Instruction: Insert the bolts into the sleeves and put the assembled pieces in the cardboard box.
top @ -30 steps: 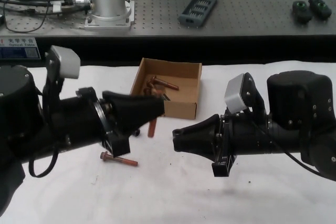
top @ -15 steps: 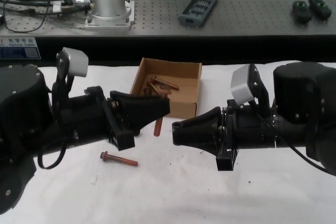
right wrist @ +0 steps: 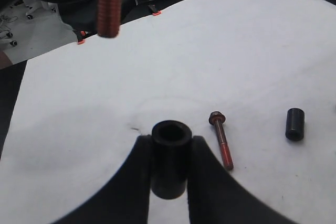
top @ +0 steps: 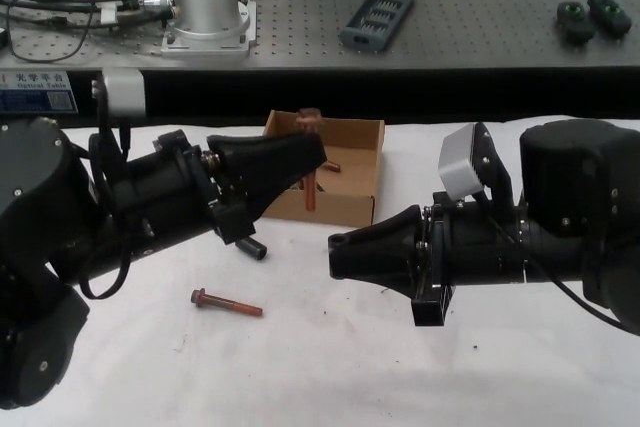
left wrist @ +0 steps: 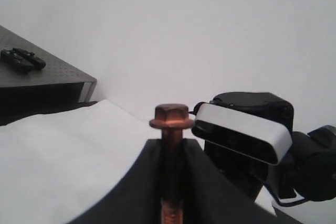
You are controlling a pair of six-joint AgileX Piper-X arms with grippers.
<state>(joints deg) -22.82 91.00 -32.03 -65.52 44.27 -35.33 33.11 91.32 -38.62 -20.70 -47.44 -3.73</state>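
Between the two arms, just in front of the cardboard box, we see the main change of the last second: the left gripper has risen slightly and turned a little, already well above the white cloth, and now holds the bolt at the height of the box's rim. Its fingers are pinched on the shank, with the flanged head standing clear above them and the threaded end pointing down. The right gripper made only a small shift early on and has since kept still. It is clamped on the sleeve, whose open bore faces up. In the right wrist view the bolt's threaded tip hangs above and to one side of that bore, so the two parts are near each other but not yet lined up, and nothing has entered the sleeve. We judge the lift was made to gain height for the insertion. The next move would need the tip brought over the mouth and kept plumb as it goes down, since a tilted thread could catch on the rim. A loose bolt and a spare sleeve lie on the cloth where they were, the bolt well apart from both grippers. A few copper-coloured pieces sit in the box, so we reckon the task is partly done.
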